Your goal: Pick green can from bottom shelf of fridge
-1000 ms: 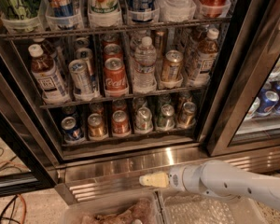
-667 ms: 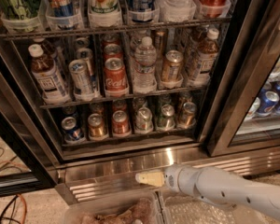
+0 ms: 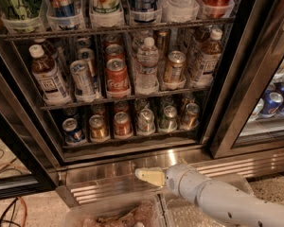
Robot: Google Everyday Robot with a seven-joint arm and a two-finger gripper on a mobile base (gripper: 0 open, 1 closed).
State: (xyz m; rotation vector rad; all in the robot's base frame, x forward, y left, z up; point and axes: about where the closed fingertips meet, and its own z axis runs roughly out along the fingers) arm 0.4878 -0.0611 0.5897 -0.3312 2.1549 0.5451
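Note:
The fridge (image 3: 19, 126) stands with its door open. Its bottom shelf (image 3: 128, 137) holds a row of short cans. The green can (image 3: 168, 118) stands second from the right in the front row, between a silvery-white can (image 3: 145, 121) and a brown-gold can (image 3: 190, 115). My gripper (image 3: 149, 176) has a cream tip on a grey arm. It is low, in front of the ribbed steel base (image 3: 109, 181), below the shelf and a little left of the green can. It holds nothing.
The shelf's left part holds a blue can (image 3: 73, 131), a gold can (image 3: 98, 127) and a red can (image 3: 122, 125). The rack above holds bottles and tall cans. An adjoining cooler (image 3: 274, 103) with blue cans is at the right. A clear bin (image 3: 113, 216) lies below.
My arm has moved left along the steel base, and the gripper tip is now a little higher and closer to the fridge. The cans have not moved.

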